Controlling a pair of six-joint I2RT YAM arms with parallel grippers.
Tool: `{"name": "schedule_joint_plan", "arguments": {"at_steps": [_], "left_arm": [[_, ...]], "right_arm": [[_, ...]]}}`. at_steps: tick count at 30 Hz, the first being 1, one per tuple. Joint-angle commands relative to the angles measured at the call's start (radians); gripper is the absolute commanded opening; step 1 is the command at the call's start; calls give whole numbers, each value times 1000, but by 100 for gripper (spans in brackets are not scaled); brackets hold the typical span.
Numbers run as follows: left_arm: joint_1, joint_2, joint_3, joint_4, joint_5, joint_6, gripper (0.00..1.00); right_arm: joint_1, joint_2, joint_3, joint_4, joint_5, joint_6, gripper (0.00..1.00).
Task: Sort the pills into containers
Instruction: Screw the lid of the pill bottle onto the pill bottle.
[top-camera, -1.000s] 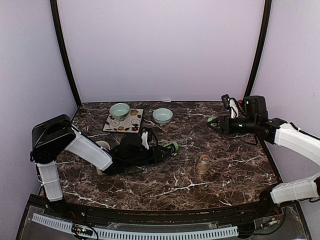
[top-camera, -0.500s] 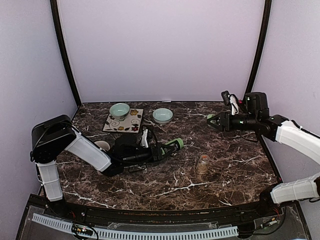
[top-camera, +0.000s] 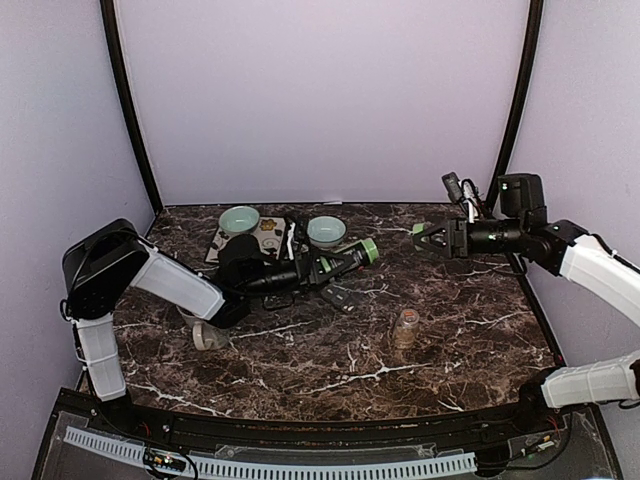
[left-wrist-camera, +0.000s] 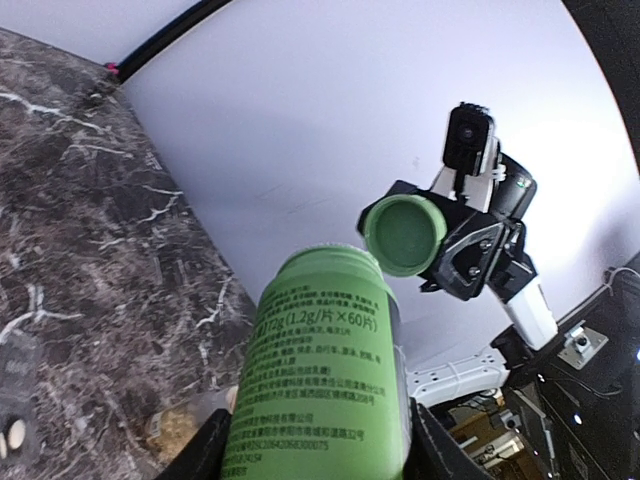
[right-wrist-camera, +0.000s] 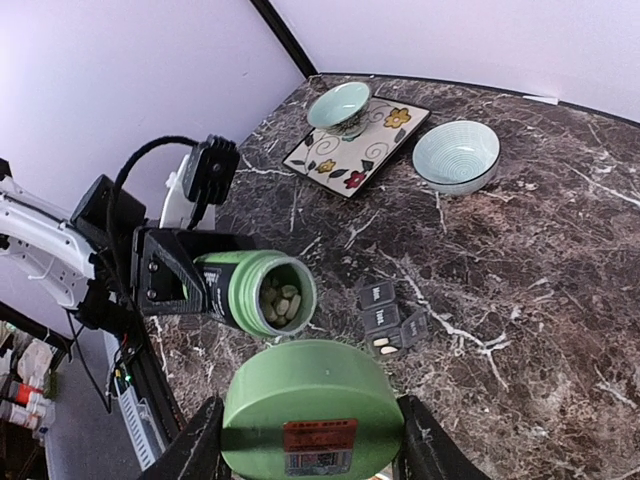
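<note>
Above the middle of the marble table (top-camera: 470, 345), the green pill bottle (top-camera: 358, 251) is held by the left pincer (top-camera: 330, 264), whose jaws are closed round the labelled body. It is carried nearly on its side, with the open mouth turned toward the right of the frame and slightly raised. This attitude is judged to be chosen so that the pale pills (right-wrist-camera: 278, 300) seen inside do not spill as the bottle is raised after the pour to be capped again.

The green cap (right-wrist-camera: 308, 398) is clamped across its width in the right pincer (top-camera: 432, 242), well apart from the bottle at the centre right of the top view. It is presumably parked there so that the mouth is unobstructed and the cap can be refitted next.

Below the bottle, on the table, the black pill organiser (right-wrist-camera: 392, 318) lies with at least one compartment open and a few pale pills showing in it. Two pale green bowls are set at the back, in the upper middle of the right wrist view: one bowl (right-wrist-camera: 338, 104) on a flowered tile (right-wrist-camera: 345, 165), the other bowl (right-wrist-camera: 455, 155) on the bare table. They are judged to be receiving containers. A small amber bottle (top-camera: 406, 327) stands alone toward the lower right.
</note>
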Motion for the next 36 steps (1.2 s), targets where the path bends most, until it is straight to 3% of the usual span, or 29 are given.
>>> {"name": "schedule_joint_plan", "arguments": {"at_steps": [1,9,36], "left_arm": [[5,34,92,114,176,-97,0],[15,83,182,109,317,-156,0],[58,122,276,102,455,-214,0]], "right_arm": [[1,-23,30,-13,-92,-11,20],[22,-6,53,-17,-145,-9,20],[99,107,78,33,-191,9,20]]}}
